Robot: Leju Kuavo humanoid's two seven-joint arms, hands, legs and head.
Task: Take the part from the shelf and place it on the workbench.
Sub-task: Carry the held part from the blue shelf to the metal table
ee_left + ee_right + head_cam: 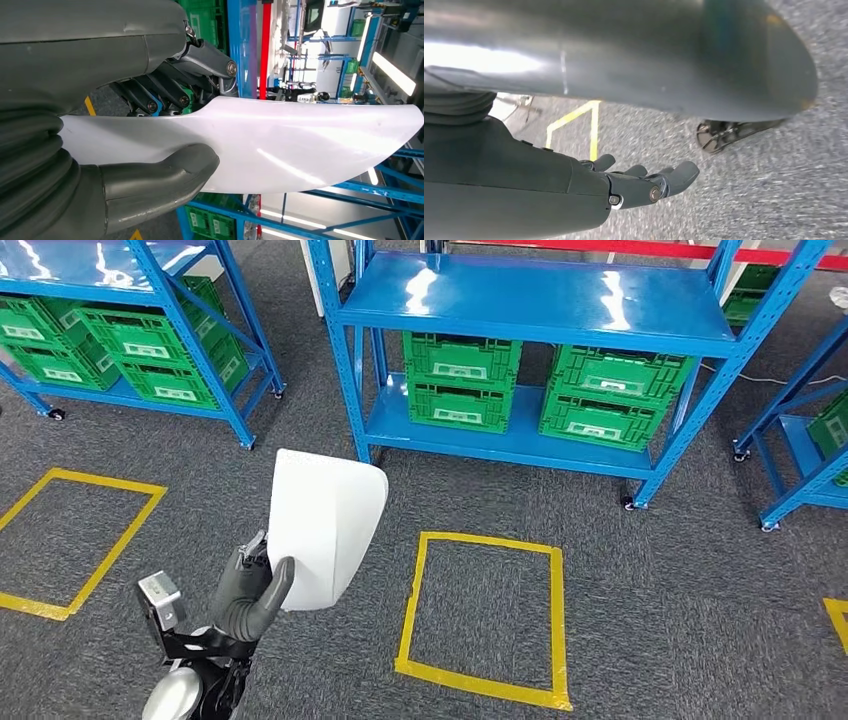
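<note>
Grey carpet floor (650, 590) marked with yellow tape squares (482, 618) runs up to blue steel shelving racks (540, 310), whose lower tiers carry green plastic crates (462, 380) with white labels too small to read. The left hand (250, 590) holds the white, curved, glossy panel part (325, 530) upright, thumb on one face and darker fingers (165, 97) behind; it is off the shelf, above open carpet. The right hand (644, 182) hangs over the floor, holding nothing, fingers slightly apart.
</note>
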